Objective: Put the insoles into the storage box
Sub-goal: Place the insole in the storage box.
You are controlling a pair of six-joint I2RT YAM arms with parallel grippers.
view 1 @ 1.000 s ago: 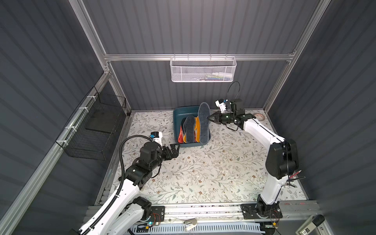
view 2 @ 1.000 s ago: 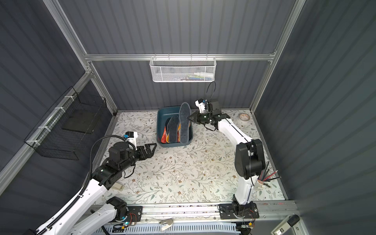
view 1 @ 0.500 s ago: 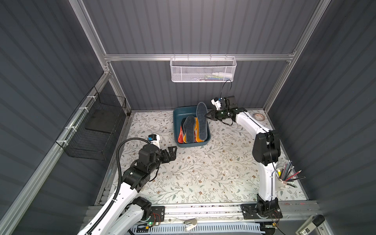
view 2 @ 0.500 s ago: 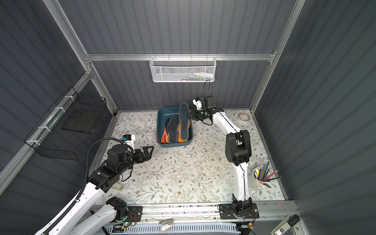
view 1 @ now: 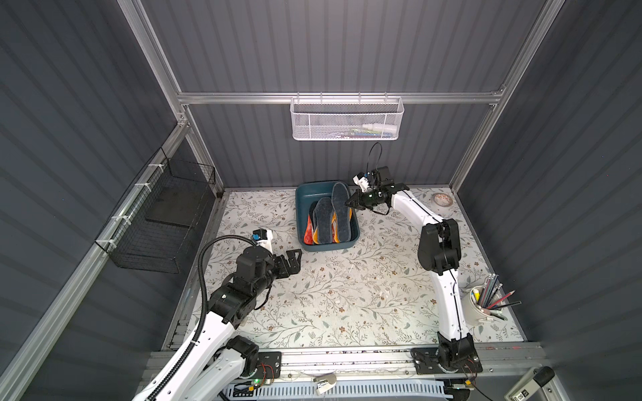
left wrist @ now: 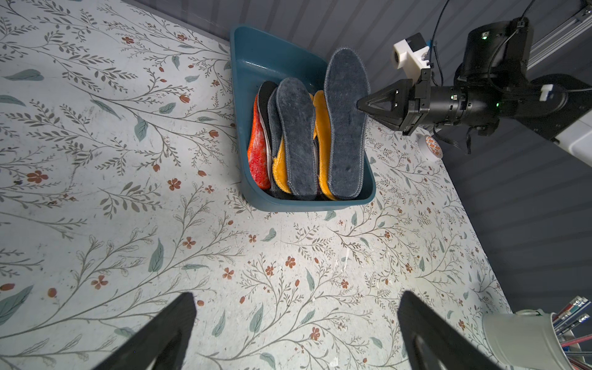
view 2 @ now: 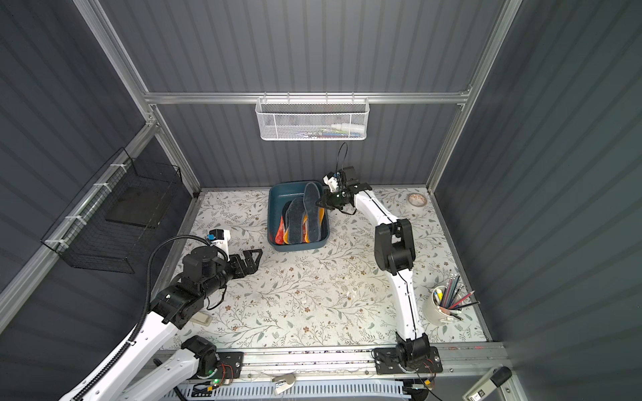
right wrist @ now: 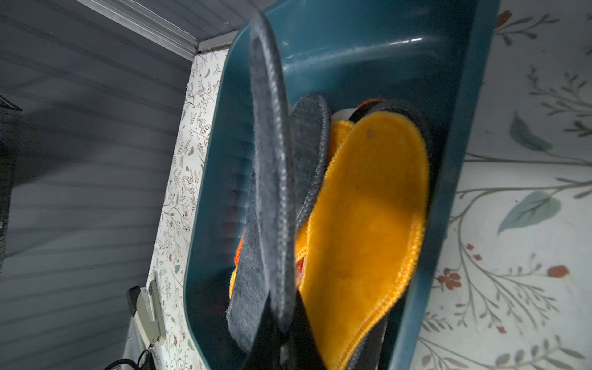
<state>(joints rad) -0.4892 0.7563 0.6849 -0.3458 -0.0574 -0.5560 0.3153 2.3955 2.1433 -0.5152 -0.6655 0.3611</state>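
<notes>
Pinching the grey insole (view 1: 341, 213) by its edge, right claw (view 1: 348, 203) holds it lengthwise over the box (view 1: 307, 198); left claw (view 1: 294, 259) gapes, farther off.

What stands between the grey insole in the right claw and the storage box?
Nothing visible blocks it. The right claw pinches the grey insole by its edge, and the insole's far end sits inside the storage box, among the other insoles there.

Right pincer (view 1: 348, 203) grips grey insole (view 1: 340, 213) in storage box (view 1: 307, 194).
</notes>
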